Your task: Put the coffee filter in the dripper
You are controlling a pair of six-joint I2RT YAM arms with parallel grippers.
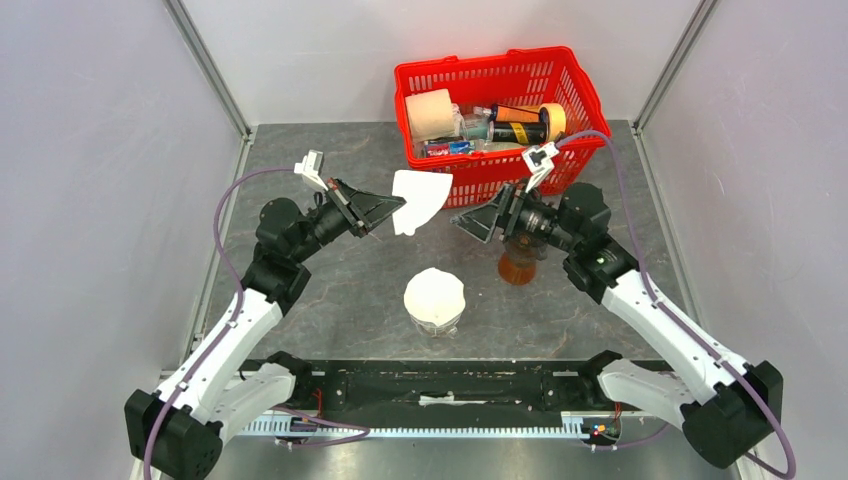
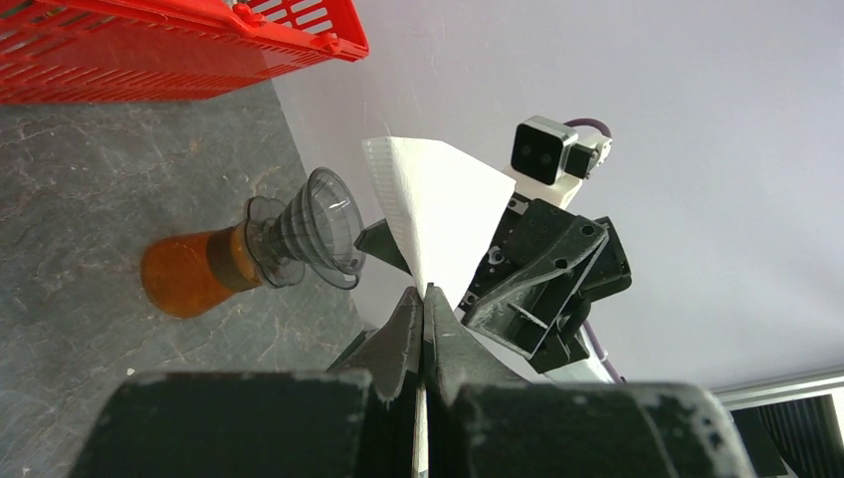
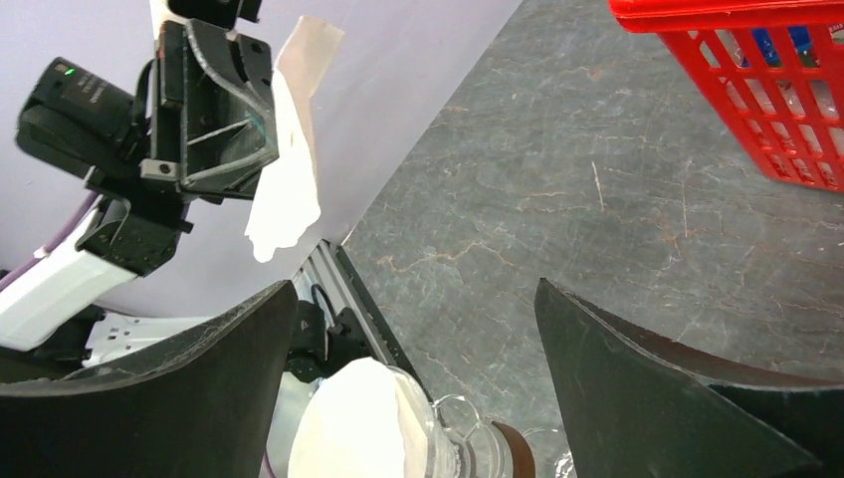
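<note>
My left gripper [image 1: 398, 206] is shut on a flat white coffee filter [image 1: 420, 198] and holds it in the air in front of the basket. In the left wrist view the filter [image 2: 433, 199] fans up from the closed jaws [image 2: 426, 291]. The clear ribbed dripper [image 1: 436, 318] stands at table centre, with white paper [image 1: 434, 295] sitting in it. It also shows low in the right wrist view [image 3: 453, 438]. My right gripper [image 1: 470, 222] is open and empty, facing the held filter [image 3: 284, 189] from the right.
A red basket [image 1: 480, 180] with several items stands at the back. A smoky-grey cup on an amber carafe [image 1: 518, 265] stands under my right wrist; it also shows in the left wrist view [image 2: 318, 229]. White walls enclose the table.
</note>
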